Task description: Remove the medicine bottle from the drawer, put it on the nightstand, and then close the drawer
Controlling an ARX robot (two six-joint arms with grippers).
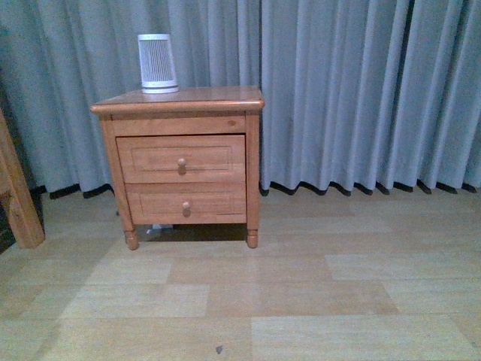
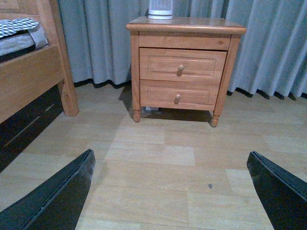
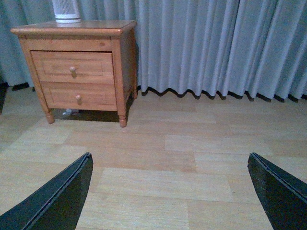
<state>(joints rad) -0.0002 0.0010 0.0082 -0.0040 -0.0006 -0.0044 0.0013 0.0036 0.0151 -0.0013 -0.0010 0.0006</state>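
Medicine bottle, the tiny white plastic one, shows in none of my feeds. I judge it lies inside the upper orange-brown wooden drawer (image 1: pixel 203 154) with the panelled front and round knob, which sits flush and closed, so its contents are hidden from me. That drawer belongs to the small orange-brown wooden nightstand (image 1: pixel 225 98), which stands against the grey pleated curtain (image 1: pixel 361 90) on the pale wood-plank floor (image 1: pixel 301 286). The shorter lower drawer (image 1: pixel 214 203) is closed too. On the glossy top stands only a tall white ribbed tapered cylinder (image 1: pixel 157 62), toward the left side, so there is bare top beside it for the bottle. My left gripper (image 2: pixel 170 153) and right gripper (image 3: pixel 169 154) both hang well back from the cabinet, fingers spread wide and holding nothing. That suits a start, I reckon: the knob must be reached and pulled first.
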